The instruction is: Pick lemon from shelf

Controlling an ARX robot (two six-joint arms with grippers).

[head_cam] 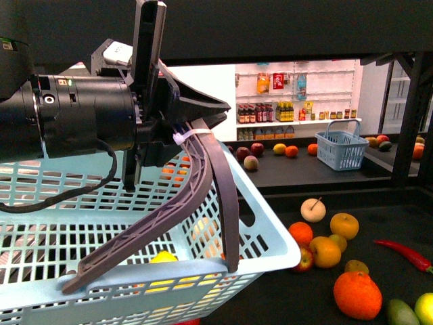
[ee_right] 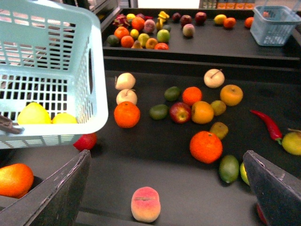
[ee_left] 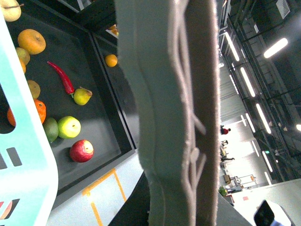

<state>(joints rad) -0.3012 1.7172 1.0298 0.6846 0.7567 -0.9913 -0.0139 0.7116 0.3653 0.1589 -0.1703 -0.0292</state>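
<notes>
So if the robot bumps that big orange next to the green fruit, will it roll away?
Probably a little. The orange looks round and sits loose on the flat dark tray, so a bump should roll it. The green fruit lies close, so it likely stops soon.

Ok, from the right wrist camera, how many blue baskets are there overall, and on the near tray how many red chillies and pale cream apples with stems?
Blue baskets: 2
Red chillies: 1
Pale cream apples: 3
Total: 6
</notes>
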